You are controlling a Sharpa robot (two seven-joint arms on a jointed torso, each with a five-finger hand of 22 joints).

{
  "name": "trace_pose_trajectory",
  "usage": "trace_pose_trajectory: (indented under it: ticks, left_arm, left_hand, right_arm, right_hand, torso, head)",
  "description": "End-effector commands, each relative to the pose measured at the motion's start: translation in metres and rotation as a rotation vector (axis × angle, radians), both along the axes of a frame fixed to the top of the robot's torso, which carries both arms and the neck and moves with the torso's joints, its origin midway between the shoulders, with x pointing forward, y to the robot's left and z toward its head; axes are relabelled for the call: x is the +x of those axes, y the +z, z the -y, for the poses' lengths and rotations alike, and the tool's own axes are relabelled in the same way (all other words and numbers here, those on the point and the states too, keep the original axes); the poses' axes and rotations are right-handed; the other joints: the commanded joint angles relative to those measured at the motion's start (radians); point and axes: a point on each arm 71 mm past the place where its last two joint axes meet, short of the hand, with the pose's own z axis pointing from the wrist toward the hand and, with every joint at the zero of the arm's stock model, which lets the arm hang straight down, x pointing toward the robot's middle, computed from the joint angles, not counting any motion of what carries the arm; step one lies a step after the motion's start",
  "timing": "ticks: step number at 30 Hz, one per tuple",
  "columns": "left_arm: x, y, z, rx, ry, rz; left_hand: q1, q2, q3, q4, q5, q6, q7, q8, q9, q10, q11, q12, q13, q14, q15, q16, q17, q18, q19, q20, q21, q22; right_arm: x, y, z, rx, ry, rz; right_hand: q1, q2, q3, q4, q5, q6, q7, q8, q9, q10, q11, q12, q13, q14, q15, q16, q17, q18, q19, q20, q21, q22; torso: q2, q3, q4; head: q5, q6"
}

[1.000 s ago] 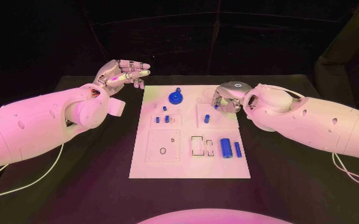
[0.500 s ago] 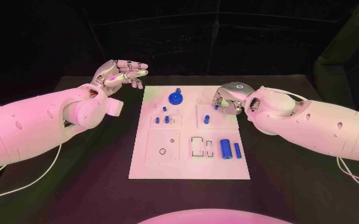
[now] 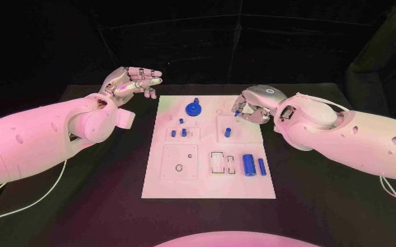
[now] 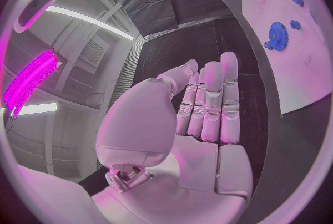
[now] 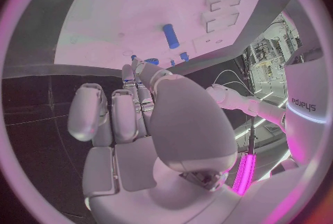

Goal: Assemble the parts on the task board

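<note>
Right hand [image 3: 252,107] pinches small blue part [image 3: 237,112] over task board [image 3: 209,185] far right corner; lift it. Left hand [image 3: 130,82] empty, fingers loosely spread.

I have the task board [image 3: 209,187] lying in the middle of the table [image 3: 330,201], long side running away from me. Gear [image 3: 193,108] sits on its far end, left of centre. Short pegs [image 3: 183,132] stand on the board nearer than the gear, another peg [image 3: 228,132] to their right. Two cylinders [image 3: 254,164] lie side by side near the board's right edge. Left hand [image 3: 132,82] off the far left corner, above the table. Right hand [image 3: 252,108] over the far right corner.
</note>
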Motion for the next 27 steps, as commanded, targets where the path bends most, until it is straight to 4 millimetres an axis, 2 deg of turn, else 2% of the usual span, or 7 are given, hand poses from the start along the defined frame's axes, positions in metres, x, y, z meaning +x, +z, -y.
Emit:
trace_pose_trajectory:
  ticks: [1, 6, 8, 10, 14, 19, 27]
  left_arm:
    - [0.0, 0.002, 0.0, -0.011, -0.005, 0.008]
    - [0.0, 0.002, 0.002, -0.012, -0.007, 0.008]
    - [0.0, 0.002, 0.003, -0.013, -0.01, 0.008]
    - [0.0, 0.002, 0.004, -0.013, -0.012, 0.008]
    - [0.0, 0.002, 0.006, -0.015, -0.017, 0.007]
    - [-0.001, 0.002, 0.007, -0.018, -0.02, 0.006]
    - [-0.001, 0.002, 0.01, -0.026, -0.025, 0.001]
  left_hand:
    - [-0.001, 0.008, -0.005, 0.001, 0.004, 0.003, 0.0, 0.006, 0.001, 0.003, 0.002, 0.004, 0.001, -0.005, -0.006, -0.004, -0.002, 0.007, -0.001, -0.005, -0.006, -0.001]
    - [-0.001, 0.008, -0.005, 0.001, 0.004, 0.003, 0.0, 0.006, 0.001, 0.003, 0.002, 0.004, 0.001, -0.005, -0.006, -0.004, -0.002, 0.007, -0.001, -0.005, -0.006, -0.001]
    - [-0.001, 0.008, -0.005, 0.001, 0.004, 0.003, 0.0, 0.006, 0.001, 0.003, 0.002, 0.004, 0.001, -0.005, -0.006, -0.004, -0.002, 0.007, -0.001, -0.005, -0.006, -0.001]
    - [-0.001, 0.008, -0.005, 0.001, 0.004, 0.003, 0.0, 0.006, 0.001, 0.003, 0.002, 0.004, 0.001, -0.005, -0.006, -0.004, -0.002, 0.007, -0.001, -0.005, -0.006, -0.001]
    - [-0.001, 0.008, -0.005, 0.001, 0.004, 0.003, 0.0, 0.006, 0.001, 0.003, 0.002, 0.004, 0.001, -0.005, -0.006, -0.004, -0.002, 0.007, -0.001, -0.005, -0.006, -0.001]
    - [-0.001, 0.008, -0.005, 0.001, 0.004, 0.003, 0.0, 0.006, 0.001, 0.003, 0.002, 0.004, 0.001, -0.005, -0.006, -0.004, -0.002, 0.007, -0.001, -0.005, -0.006, -0.001]
    - [-0.001, 0.008, -0.005, 0.001, 0.004, 0.003, 0.0, 0.006, 0.001, 0.003, 0.002, 0.004, 0.001, -0.005, -0.006, -0.004, -0.002, 0.007, -0.001, -0.005, -0.006, -0.001]
  right_arm:
    - [-0.007, 0.01, -0.009, 0.065, 0.016, 0.027]
    - [-0.022, 0.02, -0.034, 0.11, 0.088, 0.028]
    - [-0.028, 0.022, -0.047, 0.125, 0.123, 0.026]
    - [-0.032, 0.024, -0.059, 0.136, 0.154, 0.022]
    - [-0.037, 0.024, -0.081, 0.139, 0.205, 0.001]
    - [-0.041, 0.011, -0.101, 0.114, 0.247, -0.041]
    - [-0.049, -0.017, -0.121, 0.074, 0.291, -0.103]
  right_hand:
    - [-0.011, 0.002, 0.007, 0.001, -0.006, 0.009, 0.002, -0.004, -0.001, 0.007, -0.001, -0.004, -0.002, 0.043, -0.004, 0.007, 0.001, -0.002, 0.006, 0.001, 0.005, 0.001]
    - [-0.014, 0.001, 0.008, 0.001, -0.006, 0.01, 0.002, -0.005, -0.001, 0.007, -0.001, -0.005, -0.002, 0.043, -0.004, 0.008, 0.002, -0.002, 0.006, 0.001, 0.005, 0.001]
    - [-0.014, 0.001, 0.008, 0.001, -0.006, 0.01, 0.002, -0.005, -0.001, 0.007, -0.001, -0.005, -0.002, 0.043, -0.004, 0.008, 0.002, -0.002, 0.006, 0.001, 0.005, 0.001]
    - [-0.015, 0.001, 0.009, 0.001, -0.006, 0.01, 0.002, -0.005, -0.001, 0.007, -0.001, -0.005, -0.002, 0.043, -0.004, 0.008, 0.002, -0.002, 0.006, 0.001, 0.005, 0.001]
    - [-0.018, 0.001, 0.011, 0.001, -0.006, 0.01, 0.002, -0.006, -0.001, 0.007, 0.0, -0.006, -0.003, 0.043, -0.004, 0.008, 0.001, -0.002, 0.005, 0.0, 0.004, 0.0]
    - [-0.024, 0.001, 0.013, 0.001, -0.006, 0.01, 0.002, -0.007, -0.001, 0.007, 0.0, -0.008, -0.004, 0.043, -0.004, 0.007, 0.0, -0.002, 0.004, 0.0, 0.003, -0.002]
    - [-0.026, 0.001, 0.014, 0.001, -0.007, 0.01, 0.002, -0.007, -0.001, 0.007, 0.0, -0.008, -0.004, 0.042, -0.004, 0.007, -0.001, -0.001, 0.003, 0.0, 0.003, -0.003]
  torso:
    - [0.0, 0.0003, -0.0002]
    - [0.0, 0.0001, 0.0018]
    - [0.001, 0.0003, 0.0026]
    - [0.001, 0.0006, 0.0035]
    - [0.001, -0.0014, 0.0038]
    - [0.002, -0.0013, 0.0017]
    - [0.002, -0.001, 0.0022]
  head:
    - [0.003, 0.0]
    - [0.011, -0.001]
    - [0.018, -0.001]
    - [0.026, -0.005]
    - [0.041, -0.014]
    - [0.059, -0.022]
    - [0.078, -0.035]
